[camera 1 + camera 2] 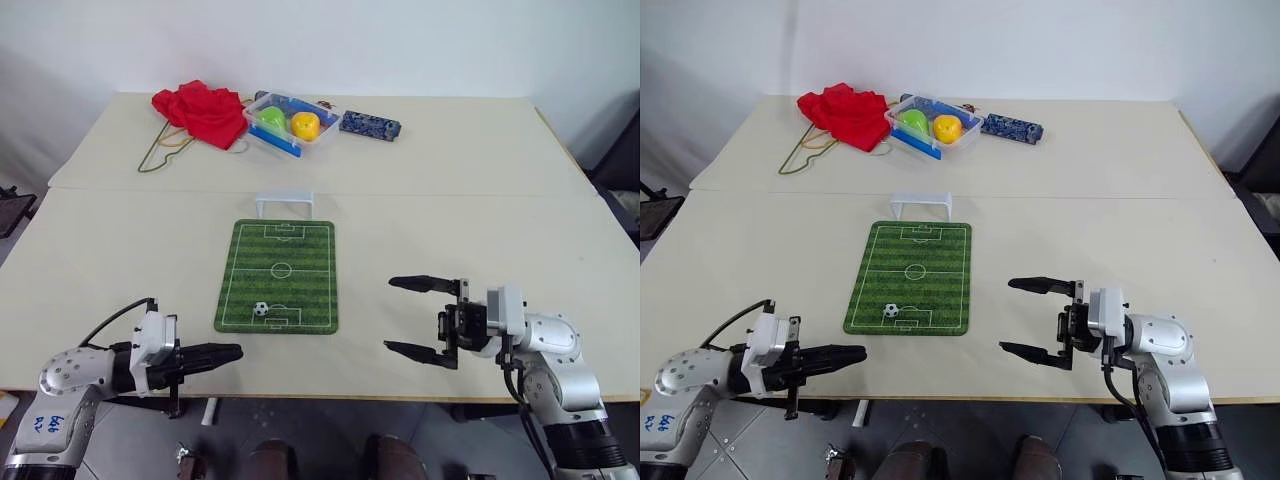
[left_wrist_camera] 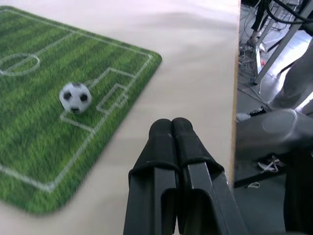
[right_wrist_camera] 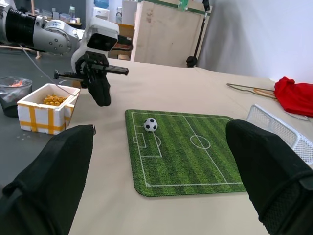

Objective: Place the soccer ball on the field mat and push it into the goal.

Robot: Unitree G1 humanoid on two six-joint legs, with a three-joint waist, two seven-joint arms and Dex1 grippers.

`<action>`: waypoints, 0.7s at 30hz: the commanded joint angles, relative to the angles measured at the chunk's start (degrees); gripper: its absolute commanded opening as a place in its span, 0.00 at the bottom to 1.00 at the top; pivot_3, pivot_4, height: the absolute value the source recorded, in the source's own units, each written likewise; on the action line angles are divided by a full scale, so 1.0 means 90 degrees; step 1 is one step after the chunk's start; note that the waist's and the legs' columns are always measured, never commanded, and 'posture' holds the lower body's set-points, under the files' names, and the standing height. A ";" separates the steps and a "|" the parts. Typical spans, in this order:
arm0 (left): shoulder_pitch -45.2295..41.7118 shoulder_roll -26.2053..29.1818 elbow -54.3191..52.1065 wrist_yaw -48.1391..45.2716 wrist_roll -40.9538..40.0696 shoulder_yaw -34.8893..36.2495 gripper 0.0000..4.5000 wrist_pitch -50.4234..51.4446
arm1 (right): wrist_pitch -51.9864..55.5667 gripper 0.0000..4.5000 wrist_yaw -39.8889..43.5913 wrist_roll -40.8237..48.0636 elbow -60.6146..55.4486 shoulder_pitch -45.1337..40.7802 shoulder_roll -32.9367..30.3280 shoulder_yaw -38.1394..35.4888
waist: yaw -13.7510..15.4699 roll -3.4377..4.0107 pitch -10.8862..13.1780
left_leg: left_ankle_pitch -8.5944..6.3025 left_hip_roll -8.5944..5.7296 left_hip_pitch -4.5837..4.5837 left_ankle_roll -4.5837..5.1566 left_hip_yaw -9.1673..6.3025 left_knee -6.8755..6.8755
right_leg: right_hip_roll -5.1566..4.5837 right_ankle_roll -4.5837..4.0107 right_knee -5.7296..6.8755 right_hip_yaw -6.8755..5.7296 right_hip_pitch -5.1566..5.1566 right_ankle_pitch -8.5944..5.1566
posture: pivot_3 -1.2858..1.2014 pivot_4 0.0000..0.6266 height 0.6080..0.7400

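Blue handwriting marks the left arm's (image 1: 40, 425) grey shell, too small to read; no other lettering is legible.

A red cloth (image 1: 202, 112) lies bunched near the far left corner of the table (image 1: 480, 170), with thin wire hangers (image 1: 165, 148) beside it. Just right of it, along the far edge, a clear plastic tub (image 1: 294, 125) holds a green round object (image 1: 271, 119) and a yellow one (image 1: 305, 125). A dark patterned case (image 1: 370, 125) lies beside the tub.
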 commanded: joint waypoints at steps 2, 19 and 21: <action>-0.0695 -0.0082 0.0607 -0.0061 0.0416 -0.0537 0.01 -0.0178 | 0.0044 1.00 -0.0129 0.0052 -0.0300 0.0082 0.0001 -0.0023 | 0.0018 0.0000 0.0000 | 0.0000 -0.0001 0.0000 0.0000 0.0001 0.0003 | 0.0001 0.0000 0.0002 0.0000 0.0000 0.0000 | 0.52 0.24 1.00; -0.4460 -0.1347 0.4915 0.1401 0.1234 -0.0407 0.01 -0.1974 | -0.0017 1.00 -0.1361 -0.0155 -0.0644 0.0340 0.0480 -0.0177 | 0.0068 -0.0009 -0.0002 | 0.0001 -0.0005 -0.0009 0.0002 0.0001 0.0009 | 0.0003 0.0006 0.0000 -0.0005 -0.0003 0.0003 | 0.52 0.24 1.00; -0.4315 -0.1236 0.4579 0.0897 0.0878 -0.0273 0.01 -0.1785 | 0.0007 1.00 -0.1704 -0.0188 -0.0642 0.0264 0.0633 -0.0254 | -0.0030 -0.0009 -0.0002 | 0.0000 -0.0005 -0.0010 0.0002 0.0007 0.0006 | 0.0003 0.0006 0.0000 -0.0002 -0.0009 0.0004 | 0.52 0.24 1.00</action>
